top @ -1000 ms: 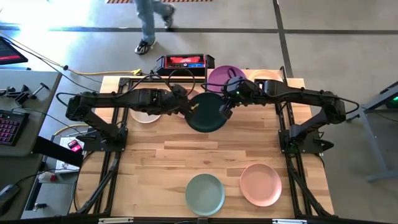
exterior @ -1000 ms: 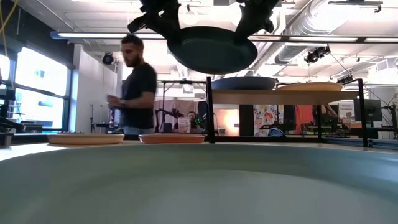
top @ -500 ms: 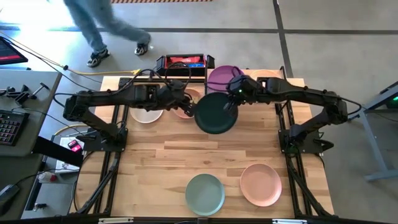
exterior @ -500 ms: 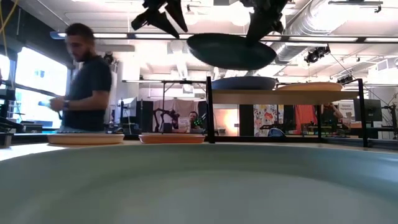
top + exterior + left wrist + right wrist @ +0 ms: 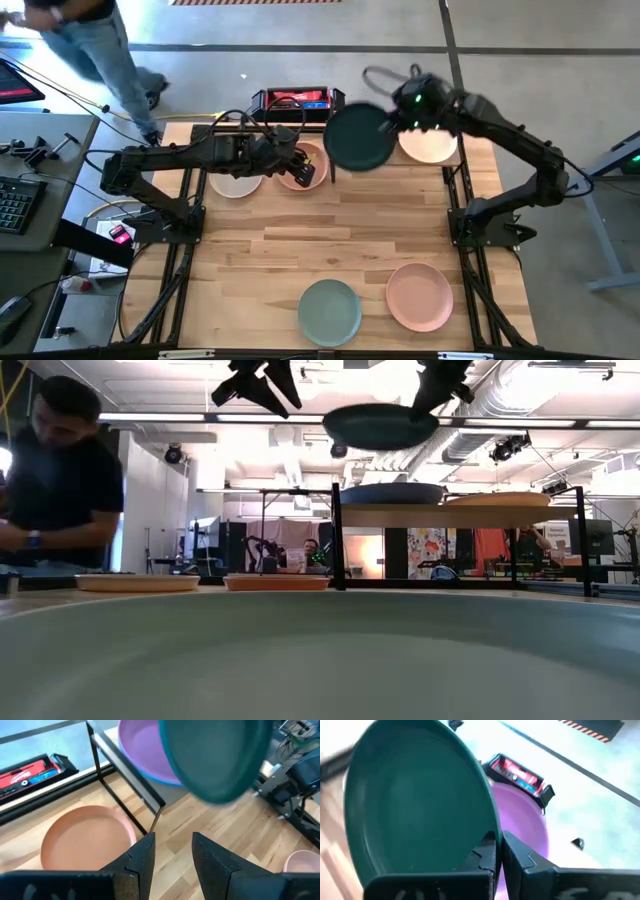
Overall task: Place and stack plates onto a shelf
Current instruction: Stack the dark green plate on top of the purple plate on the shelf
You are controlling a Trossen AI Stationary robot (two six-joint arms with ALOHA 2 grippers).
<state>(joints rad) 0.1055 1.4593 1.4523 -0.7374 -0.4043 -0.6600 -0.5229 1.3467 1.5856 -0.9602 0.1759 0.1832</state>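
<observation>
Up high, the right gripper [image 5: 398,122] pinches the dark green plate [image 5: 358,138] above the shelf [image 5: 460,515]; left gripper [image 5: 172,850] hovers, fingers parted.

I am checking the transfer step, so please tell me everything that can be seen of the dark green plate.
The dark green plate is round, shallow and matte, with a low raised rim; it looks like plastic. It is in the air, roughly level, above the purple plate on the shelf. The right tool is shut on its rim at one edge; nothing else touches it. The left tool is open and apart from it, above the salmon plate.
</observation>
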